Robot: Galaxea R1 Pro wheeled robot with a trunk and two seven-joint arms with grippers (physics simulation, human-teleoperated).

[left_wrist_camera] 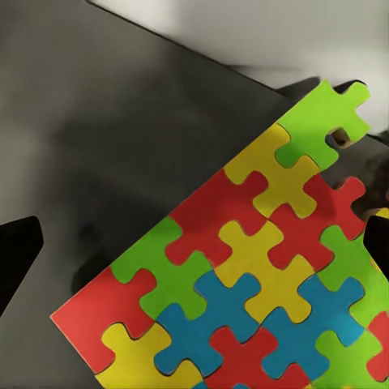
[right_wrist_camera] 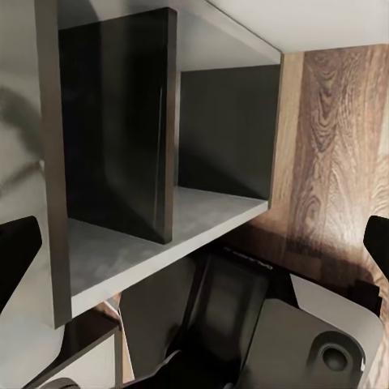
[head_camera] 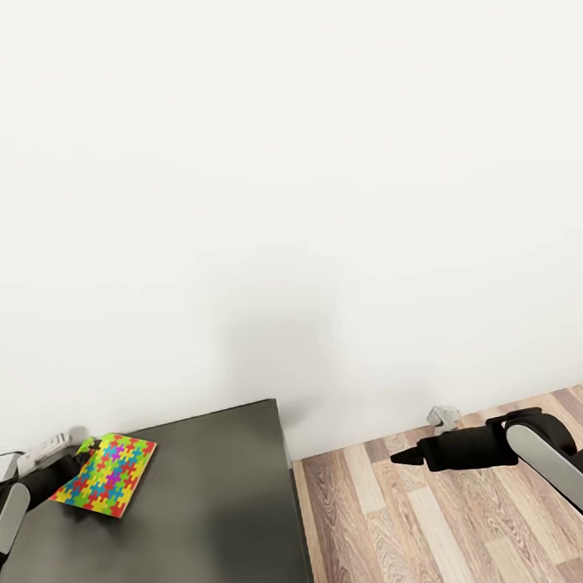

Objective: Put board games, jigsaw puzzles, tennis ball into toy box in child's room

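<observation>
The jigsaw puzzle [head_camera: 104, 476] is a thin, flat square of bright pieces, so it is most likely light. It may bend or come apart if it is squeezed hard or held by one corner. A good place to hold it seems to be along one edge, with one finger on top and one under. Its top is smooth, so it could slip.

In the head view, the puzzle sits at the left gripper [head_camera: 75, 455], tilted, with one side up off the dark table [head_camera: 215, 513]. It looks like the left gripper is holding the puzzle by the edge nearest it, but the fingers are partly hidden, so this cannot be told for sure. In the left wrist view, the puzzle [left_wrist_camera: 251, 275] lies close in front of the camera, between the two dark finger tips.

The right gripper [head_camera: 405, 456] hangs over the wood floor [head_camera: 421, 529], well apart from the puzzle. It holds nothing, and its fingers look wide apart.
</observation>
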